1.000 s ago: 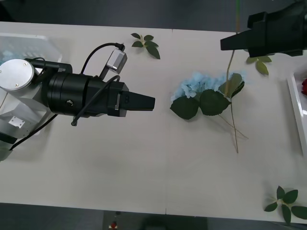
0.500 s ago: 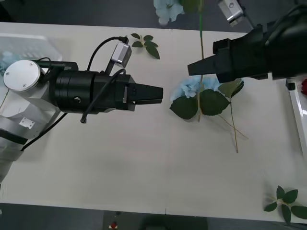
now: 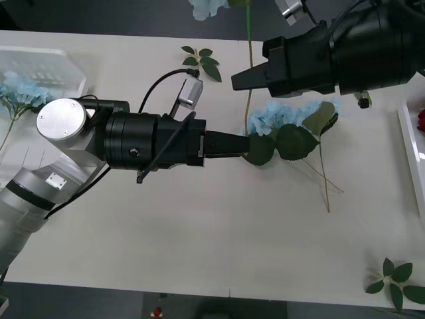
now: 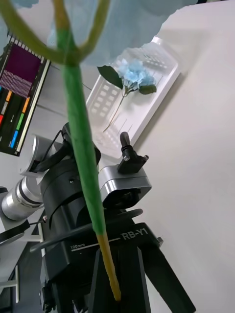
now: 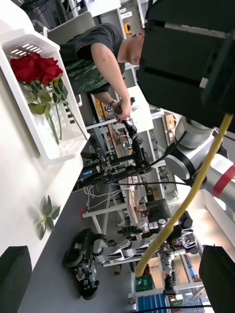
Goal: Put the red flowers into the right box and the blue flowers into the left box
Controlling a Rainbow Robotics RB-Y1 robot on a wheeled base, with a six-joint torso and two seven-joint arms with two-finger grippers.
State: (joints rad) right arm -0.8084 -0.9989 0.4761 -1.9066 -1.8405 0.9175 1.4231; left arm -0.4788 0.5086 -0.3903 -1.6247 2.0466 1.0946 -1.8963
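while right gripper [image 3: 240, 81] pinches blue flower stem [image 3: 248, 73], left gripper [image 3: 244, 144] parted just beside it

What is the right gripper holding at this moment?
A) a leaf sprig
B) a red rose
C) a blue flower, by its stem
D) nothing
C: in the front view the right gripper is closed on a thin green stem that rises to a pale-blue bloom, the blue flower, at the top edge.

A blue flower [image 3: 292, 119] lies mid-table [image 3: 199, 239]. Left of it sits the left box [image 3: 46, 63]; right of it, the right box [image 3: 410, 153], roses [image 5: 36, 68] inside.
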